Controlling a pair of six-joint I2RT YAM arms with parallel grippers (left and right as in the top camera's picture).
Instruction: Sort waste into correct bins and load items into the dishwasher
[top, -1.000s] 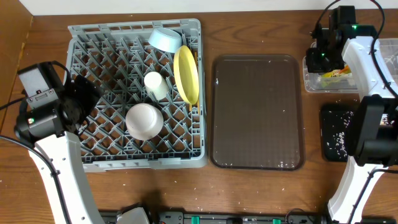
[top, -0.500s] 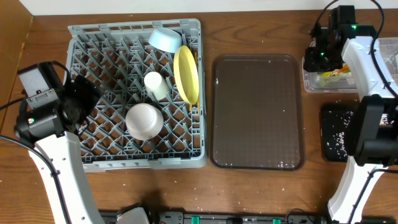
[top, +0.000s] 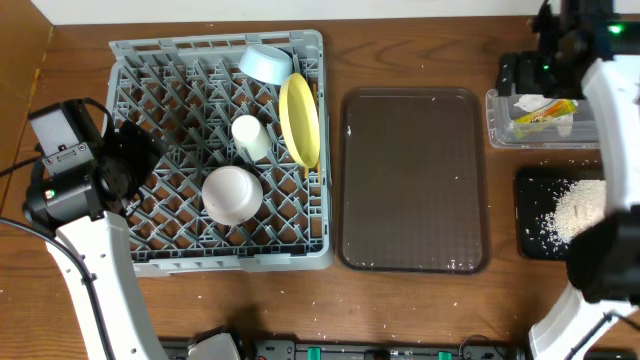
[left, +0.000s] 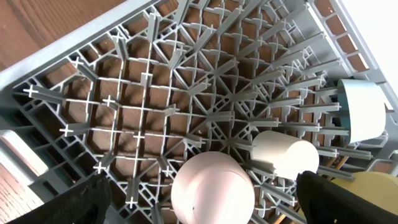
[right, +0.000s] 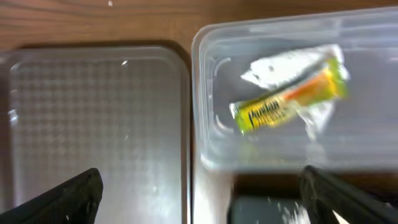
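Four items sit in the grey dish rack (top: 160, 60), at 9 o'clock from the brown serving tray (top: 415, 180). Nearest me is the inverted pinkish-white bowl (top: 232, 194). The tilted cream cup (top: 250, 137) is at its 12 o'clock, the yellow plate (top: 298, 118) stands on edge at 1 o'clock, and the light blue bowl (top: 266, 64) is farthest. I read the left gripper (left: 205, 198) above the rack, jaws spread, empty. At 4 o'clock from the serving tray, crumbs (top: 575, 210) lie in the black tray (top: 528, 215). At 2 o'clock, the wrapper (right: 289, 99) lies inside the clear tub (top: 497, 120). The right gripper (right: 202, 196) hangs above it, jaws wide, grasping nothing.
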